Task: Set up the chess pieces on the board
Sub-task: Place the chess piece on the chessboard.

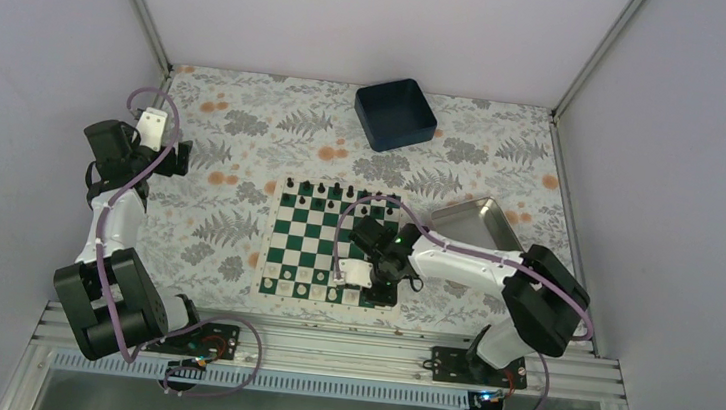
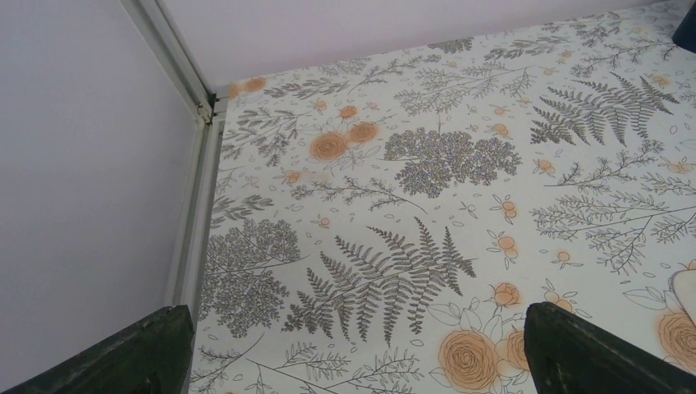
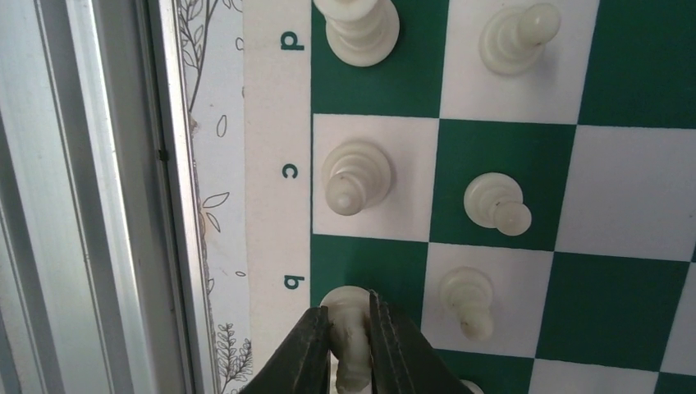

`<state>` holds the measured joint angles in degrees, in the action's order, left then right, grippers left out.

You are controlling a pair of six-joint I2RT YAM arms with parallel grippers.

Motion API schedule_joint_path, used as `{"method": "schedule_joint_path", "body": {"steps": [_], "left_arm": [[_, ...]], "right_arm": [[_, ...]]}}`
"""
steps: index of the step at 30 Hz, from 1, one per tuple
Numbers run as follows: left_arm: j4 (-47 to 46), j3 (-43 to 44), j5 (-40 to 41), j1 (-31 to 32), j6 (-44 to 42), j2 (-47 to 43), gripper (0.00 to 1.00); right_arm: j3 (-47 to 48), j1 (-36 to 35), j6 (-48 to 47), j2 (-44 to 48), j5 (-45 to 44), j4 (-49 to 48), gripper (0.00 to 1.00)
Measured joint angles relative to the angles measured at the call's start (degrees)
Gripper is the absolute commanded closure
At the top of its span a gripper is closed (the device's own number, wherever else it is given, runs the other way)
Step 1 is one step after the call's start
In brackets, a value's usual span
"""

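Note:
The green and white board (image 1: 313, 243) lies at the table's middle, and its near-right part (image 3: 624, 185) fills the right wrist view. My right gripper (image 3: 348, 313) is shut on a white chess piece (image 3: 351, 305) that stands on the green b square at the board's edge. Other white chess pieces stand close by: one on the c square (image 3: 354, 176), one on the d square (image 3: 361, 29), and pawns (image 3: 496, 203) in the second row. In the top view my right gripper (image 1: 374, 285) is low over the board's near edge. My left gripper (image 2: 357, 314) hangs open and holds nothing, far left (image 1: 178, 159).
Black pieces (image 1: 335, 192) line the board's far rows. A dark blue bin (image 1: 395, 114) sits at the back. A silver metal tray (image 1: 477, 226) lies right of the board. A metal rail (image 3: 107, 197) runs along the near edge, close to the gripped piece. A floral cloth (image 2: 443, 156) covers the table.

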<state>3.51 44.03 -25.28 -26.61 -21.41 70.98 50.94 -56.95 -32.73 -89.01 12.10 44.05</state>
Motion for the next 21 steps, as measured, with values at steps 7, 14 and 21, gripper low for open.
{"method": "schedule_joint_path", "body": {"steps": [7,14,21], "left_arm": [[0.0,0.0,-0.2,0.0,0.0,0.0,0.00],[0.0,0.0,-0.2,0.0,0.0,0.0,0.00],[0.0,0.0,-0.2,0.0,0.0,0.0,0.00]], "right_arm": [[-0.1,0.0,0.2,-0.1,-0.7,-0.6,0.74],[-0.1,0.0,0.2,0.0,-0.8,-0.3,0.69],[9.1,1.4,-0.2,5.2,2.0,8.4,0.00]]}}
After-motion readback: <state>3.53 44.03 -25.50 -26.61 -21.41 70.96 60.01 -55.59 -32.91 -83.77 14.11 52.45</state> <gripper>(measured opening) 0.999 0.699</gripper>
